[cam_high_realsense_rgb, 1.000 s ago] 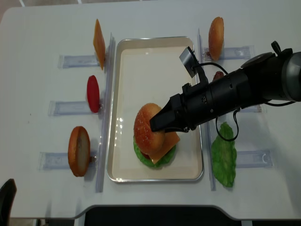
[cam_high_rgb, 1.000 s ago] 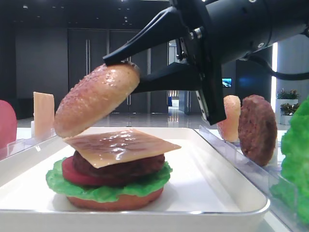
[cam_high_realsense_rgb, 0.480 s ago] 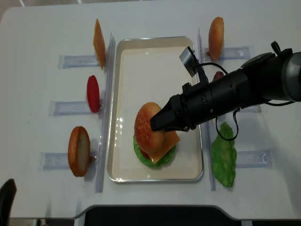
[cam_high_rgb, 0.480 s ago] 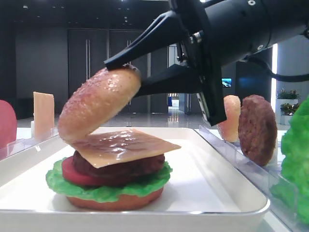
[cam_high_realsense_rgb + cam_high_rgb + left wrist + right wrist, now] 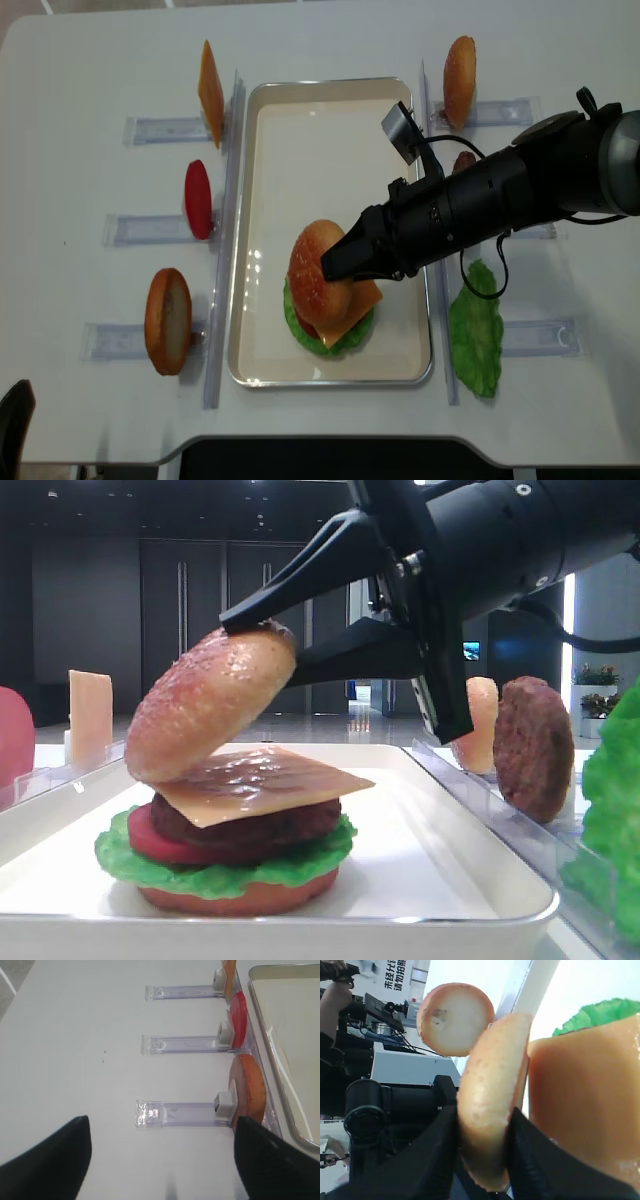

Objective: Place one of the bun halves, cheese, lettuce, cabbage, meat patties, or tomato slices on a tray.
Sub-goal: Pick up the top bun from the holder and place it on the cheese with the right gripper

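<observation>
Right gripper (image 5: 262, 635) is clamped on the bun top (image 5: 210, 705), one black finger on the domed crust, the other under its flat face. Wrist view confirms: bun top (image 5: 492, 1095) pinched edge-on between both fingers (image 5: 437, 1157).

Landmark is the tray (image 5: 262, 350). Bun top is tilted over the stack near the tray's front end, low edge touching or just off the cheese (image 5: 255, 780); can't tell which. High edge is up in the jaws.

Stack on the tray, bottom to top: flat bottom bun (image 5: 240, 898), lettuce (image 5: 215, 875), tomato slice (image 5: 150, 842), meat patty (image 5: 250, 830), cheese. Cheese corner sticks out toward the tray's right rim.

Left of the tray, standing on edge in clear racks (image 5: 165, 129): cheese slice (image 5: 209, 90) by the far corner, tomato slice (image 5: 198, 198) mid-length, bun half (image 5: 167, 320) by the near corner.

Right of the tray: another bun half (image 5: 459, 80) upright by the far corner, spare patty (image 5: 530, 745) upright just beyond the right rim, lettuce leaf (image 5: 475, 340) by the near right corner. The right arm (image 5: 520, 195) comes in across the right rim, partly covering the patty in the overhead view.

Left gripper (image 5: 160, 1160): both finger tips visible in its own wrist view, spread wide apart, nothing between them, over bare table (image 5: 75, 1075) left of the tray, near the racked bun half.
</observation>
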